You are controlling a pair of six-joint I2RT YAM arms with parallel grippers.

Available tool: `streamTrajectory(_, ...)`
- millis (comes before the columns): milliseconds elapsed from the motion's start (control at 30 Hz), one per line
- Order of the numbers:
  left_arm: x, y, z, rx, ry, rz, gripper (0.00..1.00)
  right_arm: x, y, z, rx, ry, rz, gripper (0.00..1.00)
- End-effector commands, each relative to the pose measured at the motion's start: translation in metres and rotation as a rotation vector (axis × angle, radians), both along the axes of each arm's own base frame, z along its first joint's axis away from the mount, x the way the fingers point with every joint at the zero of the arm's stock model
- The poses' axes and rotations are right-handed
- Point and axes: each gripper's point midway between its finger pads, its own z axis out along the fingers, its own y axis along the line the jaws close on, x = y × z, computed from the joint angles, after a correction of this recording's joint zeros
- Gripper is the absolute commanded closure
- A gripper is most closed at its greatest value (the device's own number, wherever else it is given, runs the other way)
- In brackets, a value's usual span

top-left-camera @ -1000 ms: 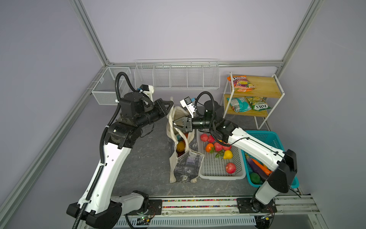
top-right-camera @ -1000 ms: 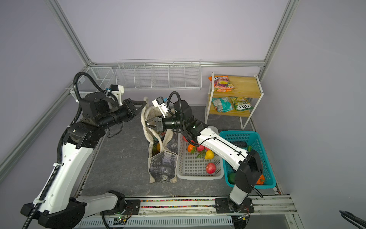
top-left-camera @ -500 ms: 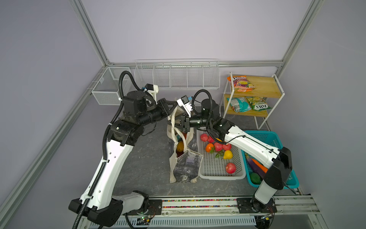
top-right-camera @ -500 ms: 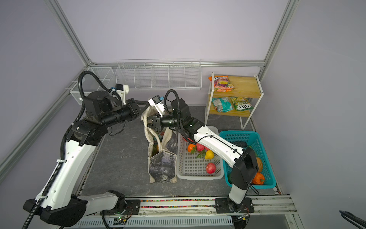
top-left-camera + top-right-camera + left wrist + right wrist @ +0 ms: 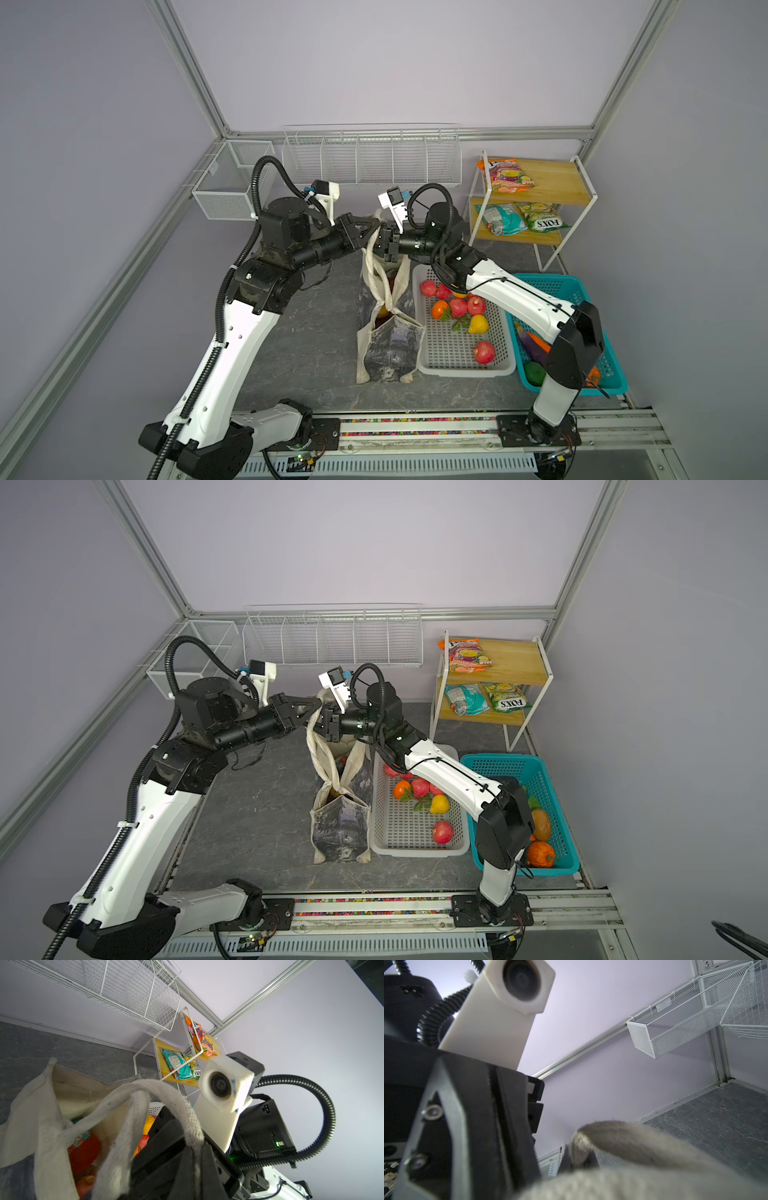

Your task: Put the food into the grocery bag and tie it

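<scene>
Drawn together since 1 second ago: left gripper (image 5: 372,229) and right gripper (image 5: 373,248), tips nearly touching. Near: grocery bag (image 5: 390,349) upright beside white basket (image 5: 465,371), food (image 5: 83,1151) inside. Beyond: each gripper clamped on a strap handle (image 5: 166,1093). Tying stage, seemingly; next calls for crossing straps under tension.

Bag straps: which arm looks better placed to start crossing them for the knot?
Left, likely: the left fingers pinch a strap that arches over the right fingers, so pulling it across looks easy; the right fingers sit beneath that loop.
</scene>
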Motion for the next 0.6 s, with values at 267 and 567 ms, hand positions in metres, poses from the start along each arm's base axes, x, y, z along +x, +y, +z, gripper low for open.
streamTrajectory(267, -0.023, -0.006, -0.04, 0.057, 0.079, -0.101, 0.66, 0.022, -0.015, 0.02, 0.123, -0.083, -0.112, 0.91)
streamTrajectory(567, -0.027, 0.016, -0.016, 0.055, -0.006, -0.048, 0.35, 0.023, -0.016, 0.016, 0.119, -0.086, -0.114, 0.91)
